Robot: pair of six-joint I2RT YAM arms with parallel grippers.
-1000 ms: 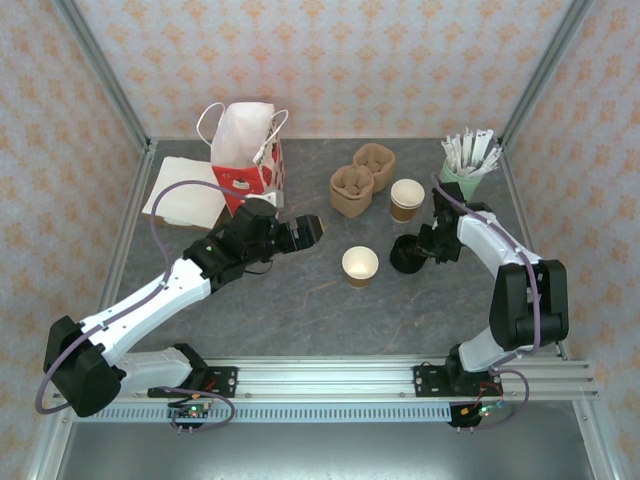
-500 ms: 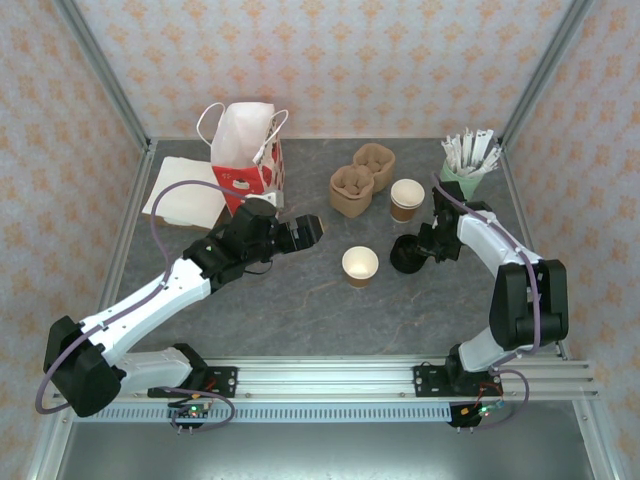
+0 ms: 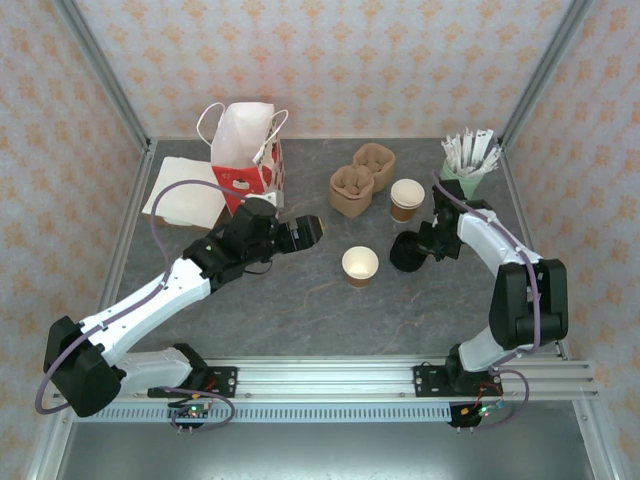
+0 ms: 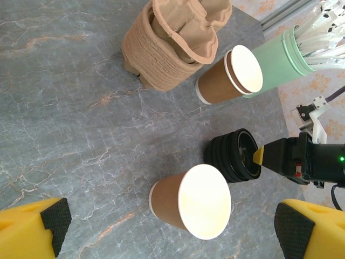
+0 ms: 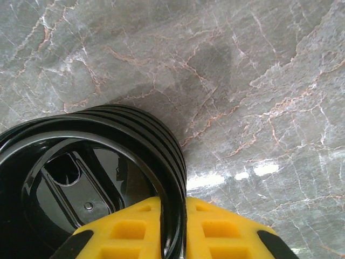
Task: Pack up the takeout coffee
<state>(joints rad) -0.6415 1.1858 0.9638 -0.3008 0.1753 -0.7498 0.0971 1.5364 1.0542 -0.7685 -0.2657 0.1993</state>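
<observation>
1. Currently the right gripper (image 5: 173, 216) pinches the rim of the top lid (image 5: 81, 183) on the stack of black lids (image 3: 404, 256). One yellow finger sits inside the rim and the other outside, with the jaws drawn narrow.
2. Set against the overhead picture of a second ago, hardly anything differs: the stack, the cups and both arms sit where they did.
3. The left gripper (image 3: 306, 230) is spread wide and holds nothing. In its wrist view the black-padded fingers (image 4: 46, 226) frame the cup and the lids.
4. The kraft paper cup (image 3: 360, 265) stands upright and open-topped on the grey table (image 3: 300, 310), near the middle, to the left of the lid stack and apart from it.
5. A second kraft cup (image 3: 406, 198) stands beyond the stack, just beside the moulded-pulp carrier (image 3: 360, 178). The mint-green cup of stirrers (image 3: 466, 165) is in the far right corner.
6. The right arm (image 3: 510, 270) rises from its near-right base, folds at the elbow by the table's right edge, and turns its wrist inward, low over the lids.
7. The left arm (image 3: 160, 295) stretches diagonally from the near-left base. Its wrist is just in front of the red-and-white paper bag (image 3: 245, 150), and its jaws point right toward the cups.
</observation>
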